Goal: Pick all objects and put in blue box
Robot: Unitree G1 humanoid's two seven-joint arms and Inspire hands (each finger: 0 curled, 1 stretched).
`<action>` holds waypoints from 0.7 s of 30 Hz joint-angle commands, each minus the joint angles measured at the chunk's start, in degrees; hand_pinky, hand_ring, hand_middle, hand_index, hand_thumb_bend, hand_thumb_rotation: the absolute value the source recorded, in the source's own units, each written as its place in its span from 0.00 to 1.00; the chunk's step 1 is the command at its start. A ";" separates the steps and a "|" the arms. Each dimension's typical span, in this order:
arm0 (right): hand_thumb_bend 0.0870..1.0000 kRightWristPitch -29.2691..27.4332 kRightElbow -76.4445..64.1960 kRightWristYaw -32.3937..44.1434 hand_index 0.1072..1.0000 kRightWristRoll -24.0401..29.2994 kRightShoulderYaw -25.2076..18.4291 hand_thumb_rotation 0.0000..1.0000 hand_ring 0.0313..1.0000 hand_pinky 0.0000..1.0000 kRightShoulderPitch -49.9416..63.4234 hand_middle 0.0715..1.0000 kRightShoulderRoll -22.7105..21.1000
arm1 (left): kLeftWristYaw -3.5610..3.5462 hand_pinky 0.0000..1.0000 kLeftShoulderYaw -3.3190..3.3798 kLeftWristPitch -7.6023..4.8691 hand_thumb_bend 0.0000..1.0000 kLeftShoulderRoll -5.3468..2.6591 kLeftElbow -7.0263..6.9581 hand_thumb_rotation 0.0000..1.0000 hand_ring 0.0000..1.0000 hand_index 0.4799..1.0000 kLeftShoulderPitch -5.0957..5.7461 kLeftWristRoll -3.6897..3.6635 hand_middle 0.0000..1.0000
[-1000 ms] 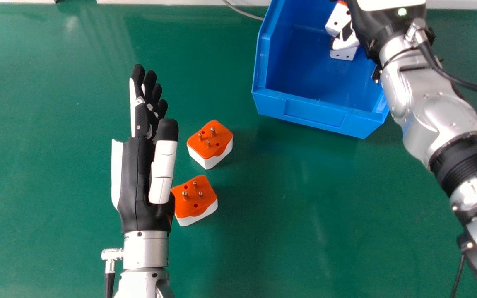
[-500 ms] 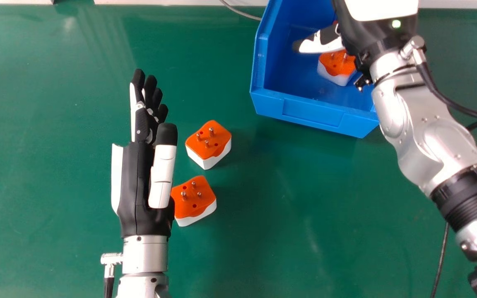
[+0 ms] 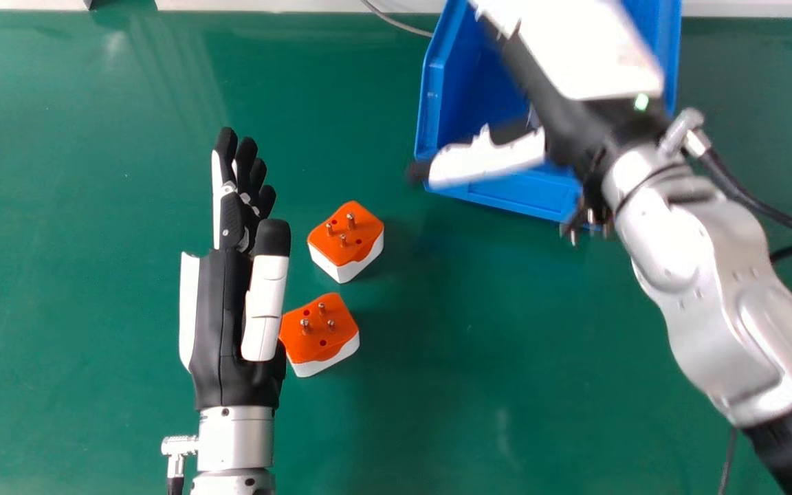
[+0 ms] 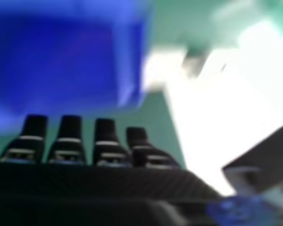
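Observation:
Over the near part of the blue box (image 3: 437, 117) is my right hand (image 3: 581, 62), blurred, its thumb extended toward the box's left front corner. In the right hand view my right hand (image 4: 70, 141) has straight fingers, with the blue box (image 4: 61, 66) beyond them. Its arm hides much of the box's inside. Two orange and white plug adapters lie pins up on the green table: the farther adapter (image 3: 346, 240) by itself, the nearer adapter (image 3: 320, 333) partly behind the palm of my left hand (image 3: 224, 323). That hand is open and holds nothing.
The green table (image 3: 471, 357) stretches between the two arms. A grey cable (image 3: 399, 24) runs along the far edge, left of the box. A black cable (image 3: 767, 213) hangs by the right forearm.
My right hand has moved back toward the robot and left, uncovering and then covering an adapter inside the box; its thumb has swung outward. The left hand has shifted slightly nearer.

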 commanded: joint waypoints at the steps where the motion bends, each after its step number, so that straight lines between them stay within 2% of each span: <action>1: 0.94 4.11 -12.44 11.02 0.94 1.59 -0.59 0.73 0.93 0.92 2.86 0.94 -3.10 | -0.54 1.00 -0.70 -0.27 0.82 -1.46 -3.39 0.88 1.00 1.00 1.64 0.04 1.00; 5: 0.95 7.56 -20.75 19.42 0.96 2.88 -0.36 0.72 0.94 0.92 7.32 0.95 -4.35 | -0.38 1.00 -0.67 0.56 0.82 -1.11 -4.40 0.88 1.00 1.00 2.35 0.73 1.00; 10: 0.96 11.79 -25.71 24.96 0.96 2.61 1.46 0.69 0.96 0.93 10.49 0.96 -3.14 | -0.96 1.00 -0.92 1.89 0.82 -0.82 -5.88 0.88 1.00 1.00 2.96 0.35 1.00; 16: 0.97 14.42 -24.33 24.30 0.97 -4.51 8.44 0.65 0.95 0.93 11.11 0.96 0.88 | -1.34 1.00 -0.79 2.56 0.82 -0.88 -6.50 0.88 1.00 1.00 3.16 0.61 1.00; 19: 0.98 13.87 -23.17 22.38 0.98 -9.02 11.86 0.63 0.94 0.91 11.57 0.95 3.50 | -1.17 1.00 -0.70 2.62 0.82 -1.14 -6.59 0.88 1.00 1.00 3.30 0.70 1.00; 21: 0.98 12.84 -22.09 20.26 0.98 -11.96 13.92 0.63 0.94 0.91 12.13 0.95 5.35 | -0.76 1.00 -0.55 2.62 0.82 -1.43 -6.63 0.88 1.00 1.00 3.34 0.87 1.00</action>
